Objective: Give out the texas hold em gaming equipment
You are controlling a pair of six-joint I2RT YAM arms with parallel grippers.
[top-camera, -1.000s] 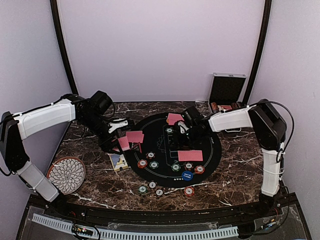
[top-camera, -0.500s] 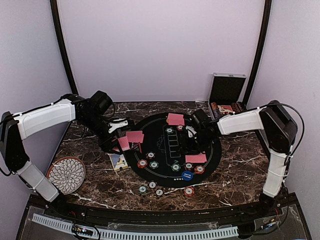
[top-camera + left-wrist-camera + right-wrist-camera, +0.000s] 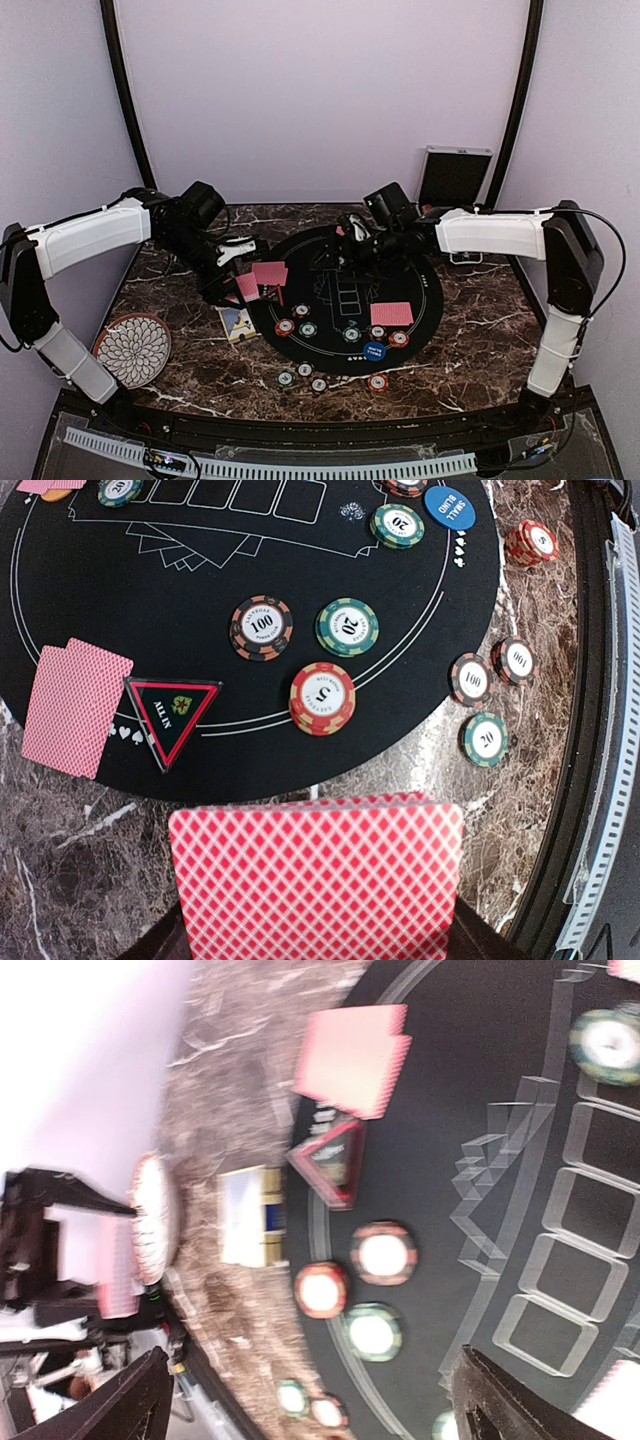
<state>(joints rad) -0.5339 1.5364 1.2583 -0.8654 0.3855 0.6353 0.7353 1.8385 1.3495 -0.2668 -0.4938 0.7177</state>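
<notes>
The scene is enclosed by plain, pale lilac walls (image 3: 320, 100), evenly lit, and two dark curved poles (image 3: 125, 100) are seen rising at the back corners. A dark brown marble desk (image 3: 485, 340) with white veining is set before them, edged along its near side by a white slotted strip (image 3: 300, 468).

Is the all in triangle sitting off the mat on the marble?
No, the All In triangle lies on the black mat, beside red-backed cards.
</notes>
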